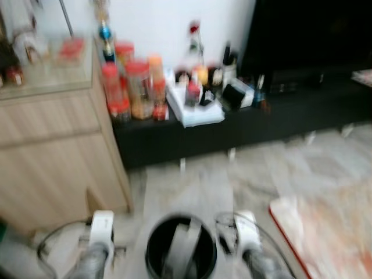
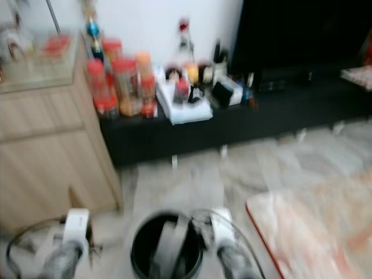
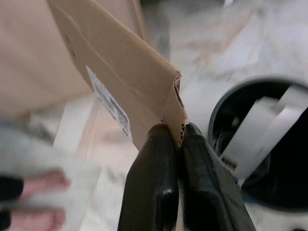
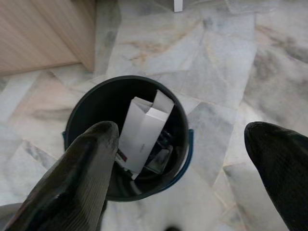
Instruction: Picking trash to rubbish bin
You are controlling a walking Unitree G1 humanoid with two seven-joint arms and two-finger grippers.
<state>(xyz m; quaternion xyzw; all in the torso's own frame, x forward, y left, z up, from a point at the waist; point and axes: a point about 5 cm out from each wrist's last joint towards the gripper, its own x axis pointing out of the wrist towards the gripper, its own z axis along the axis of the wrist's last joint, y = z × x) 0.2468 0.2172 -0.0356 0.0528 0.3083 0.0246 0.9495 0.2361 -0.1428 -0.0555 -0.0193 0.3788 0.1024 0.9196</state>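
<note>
A black round rubbish bin [image 1: 152,251] stands on the marble floor between my two arms, with a white carton [image 4: 144,130] standing inside it. My left gripper [image 3: 175,132] is shut on the corner of a brown cardboard piece [image 3: 120,72] that carries a white label. It holds the cardboard beside the bin's rim [image 3: 226,106], over the floor. My right gripper [image 4: 183,134] hangs open beside the bin [image 4: 86,106], with nothing between its fingers. Both eye views are blurred.
A light wooden cabinet [image 1: 52,145] stands at the left. A low black shelf [image 1: 261,119] with several jars and bottles runs along the wall. A red-edged table top [image 1: 331,232] lies at the right. What looks like a person's bare foot [image 3: 43,183] is near the cardboard.
</note>
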